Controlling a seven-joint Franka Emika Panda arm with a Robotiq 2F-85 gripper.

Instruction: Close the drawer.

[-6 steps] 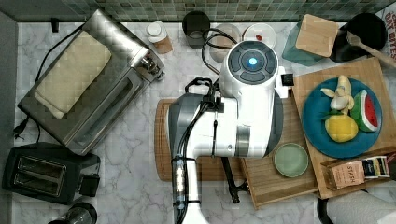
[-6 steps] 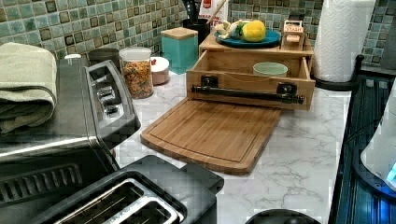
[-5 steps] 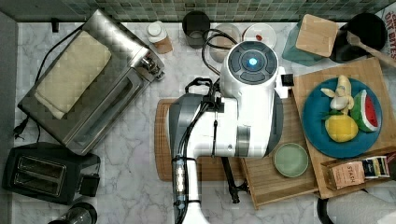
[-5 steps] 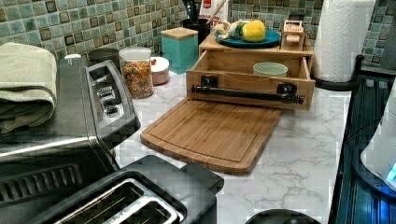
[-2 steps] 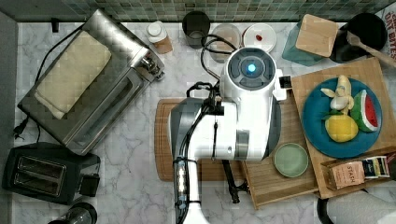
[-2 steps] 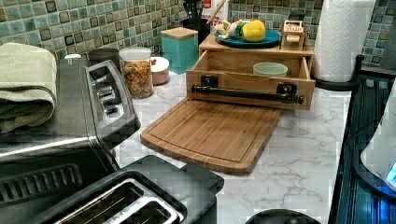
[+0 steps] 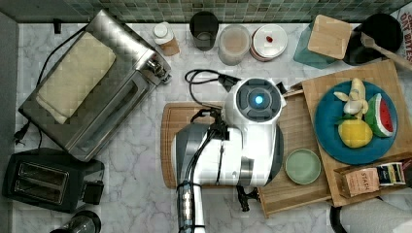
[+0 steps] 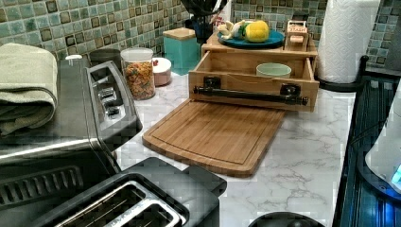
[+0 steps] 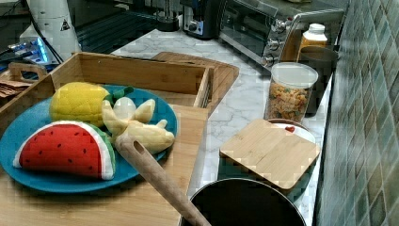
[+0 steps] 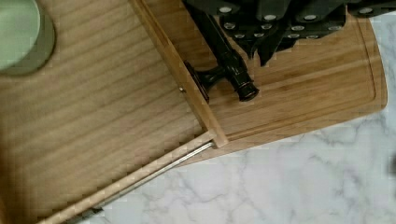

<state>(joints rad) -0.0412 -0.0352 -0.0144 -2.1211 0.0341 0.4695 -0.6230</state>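
I am hanging over the drawer [image 8: 253,80], which is sitting pulled out from under the wooden slab [image 8: 257,48] that is carrying the blue fruit plate [image 7: 356,124]. My gripper [image 10: 275,21] is showing dark in the wrist view, directly above the drawer's black bar handle [image 10: 224,46]; whether my fingers are parted or closed, or touching the bar, I cannot tell. The handle is running along the drawer's front, and the front is overlapping the far edge of the bamboo cutting board [image 8: 220,135]. A pale green bowl [image 7: 302,166] is resting inside the drawer, toward the slab. A cereal jar [image 8: 138,72] and a teal canister [image 8: 181,47] are standing beyond the drawer by the tiled wall.
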